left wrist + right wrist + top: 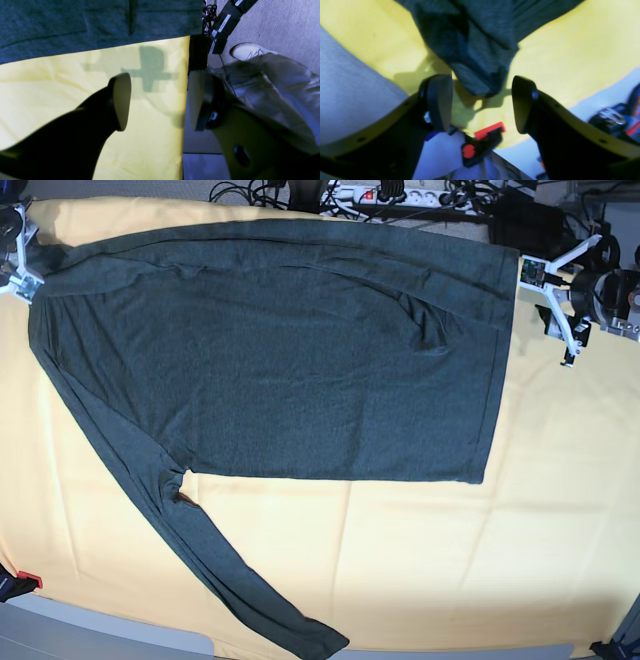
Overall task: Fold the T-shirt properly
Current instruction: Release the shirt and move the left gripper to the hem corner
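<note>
Your T-shirt [290,360] lies flat on the yellow worktop [450,560], long axis left to right in the base view, one sleeve trailing toward the near edge. Both sets of fingers are released and hold nothing: left gripper [158,100] beside the hem, right gripper [482,105] just off a bunched fold. The collar is hard to make out.

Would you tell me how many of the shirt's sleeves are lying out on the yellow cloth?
1 for certain: the sleeve runs from the T-shirt toward the cloth's near edge. The other seems folded across the body's far side and cannot be traced clearly.
</note>
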Controlling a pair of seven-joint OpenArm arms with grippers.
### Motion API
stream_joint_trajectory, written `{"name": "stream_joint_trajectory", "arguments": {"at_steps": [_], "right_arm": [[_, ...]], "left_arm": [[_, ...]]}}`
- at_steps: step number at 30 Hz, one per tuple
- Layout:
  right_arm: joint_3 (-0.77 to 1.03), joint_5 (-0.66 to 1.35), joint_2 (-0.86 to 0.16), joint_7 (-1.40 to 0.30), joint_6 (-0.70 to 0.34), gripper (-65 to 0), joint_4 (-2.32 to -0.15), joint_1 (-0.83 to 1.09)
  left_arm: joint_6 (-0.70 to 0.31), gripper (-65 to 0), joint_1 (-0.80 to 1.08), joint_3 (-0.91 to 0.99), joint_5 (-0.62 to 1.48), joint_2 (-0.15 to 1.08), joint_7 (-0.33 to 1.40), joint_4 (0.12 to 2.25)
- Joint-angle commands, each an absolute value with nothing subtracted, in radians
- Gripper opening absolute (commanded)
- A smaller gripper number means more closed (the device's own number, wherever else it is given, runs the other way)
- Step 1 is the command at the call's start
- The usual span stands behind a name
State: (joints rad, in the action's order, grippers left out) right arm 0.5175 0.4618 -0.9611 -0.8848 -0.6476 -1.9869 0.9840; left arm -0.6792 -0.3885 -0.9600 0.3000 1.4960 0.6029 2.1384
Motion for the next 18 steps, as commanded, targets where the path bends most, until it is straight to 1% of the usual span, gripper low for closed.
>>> {"name": "stream_joint_trajectory", "arguments": {"at_steps": [1, 4, 6, 9, 11, 13, 18], "right_arm": [[0.548, 0.46, -0.978, -0.892, -0.638, -26.0, -2.005, 0.987], [0.608, 0.525, -0.978, -0.907, -0.624, -26.0, -2.022, 0.987], [0.658, 0.581, -0.978, -0.906, -0.607, -26.0, -2.022, 0.986], [0.725, 0.64, -0.978, -0.902, -0.57, -26.0, -2.022, 0.986], [0.757, 0.638, -0.978, -0.89, -0.554, -26.0, -2.022, 0.986], [0.783, 0.628, -0.978, -0.875, -0.54, -26.0, -2.022, 0.986], [0.806, 0.629, -0.978, -0.873, -0.511, -26.0, -2.022, 0.986]], "left_arm": [[-0.653, -27.9, -0.4, -0.946, 0.304, 1.521, 0.604, 2.145], [-0.599, -27.9, -0.402, -0.941, 0.304, 1.521, 0.604, 2.145], [-0.538, -27.9, -0.403, -0.938, 0.305, 1.52, 0.604, 2.145], [-0.397, -27.9, -0.403, -0.926, 0.305, 1.508, 0.604, 2.145], [-0.273, -27.9, -0.402, -0.899, 0.303, 1.484, 0.604, 2.142], [-0.189, -27.9, -0.402, -0.855, 0.303, 1.448, 0.605, 2.12], [-0.109, -27.9, -0.402, -0.727, 0.33, 1.333, 0.611, 1.96]]}}
